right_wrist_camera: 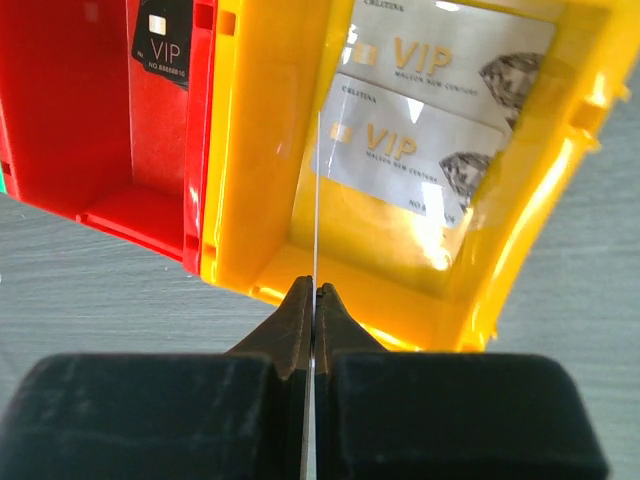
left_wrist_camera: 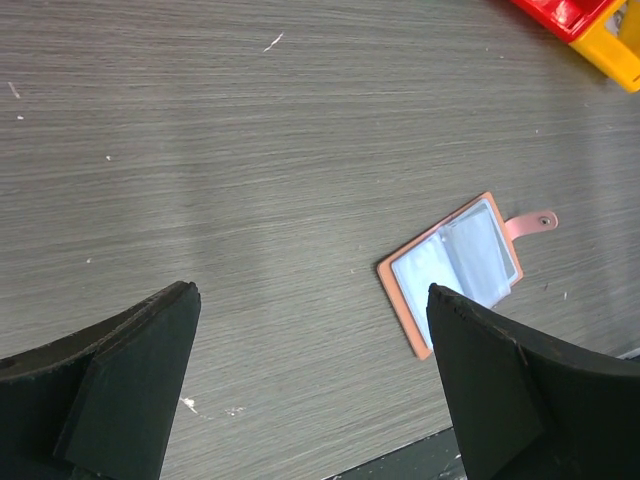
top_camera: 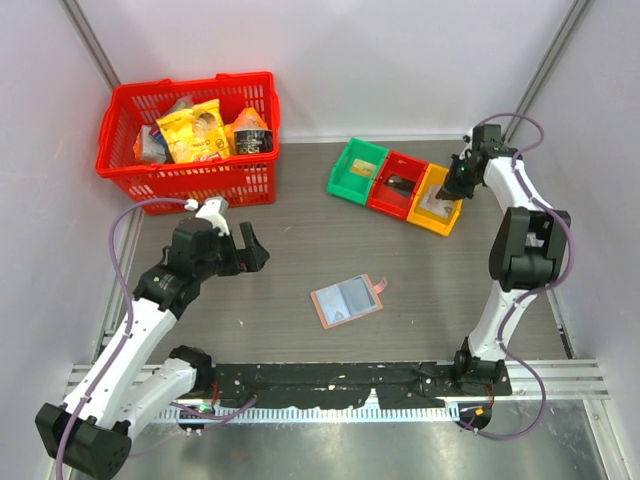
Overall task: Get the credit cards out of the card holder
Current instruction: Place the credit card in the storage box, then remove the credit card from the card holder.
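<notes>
The card holder [top_camera: 346, 300] [left_wrist_camera: 450, 265] lies open on the table, pinkish-tan with a pale blue lining and its snap tab pointing right. My left gripper [top_camera: 240, 255] [left_wrist_camera: 310, 295] hovers open to its left with nothing between the fingers. Over the yellow bin [top_camera: 452, 217] [right_wrist_camera: 260, 150], my right gripper [top_camera: 455, 185] [right_wrist_camera: 313, 285] is shut on a credit card [right_wrist_camera: 315, 200], which shows edge-on as a thin white line. Two silver VIP cards [right_wrist_camera: 410, 145] lie inside the yellow bin. A black VIP card [right_wrist_camera: 165, 45] lies in the red bin [right_wrist_camera: 100, 150].
A green bin [top_camera: 357, 170], a red bin [top_camera: 395, 183] and the yellow bin stand in a row at the back right. At the back left is a red basket [top_camera: 185, 175] holding snack packets. White walls close in the sides and back.
</notes>
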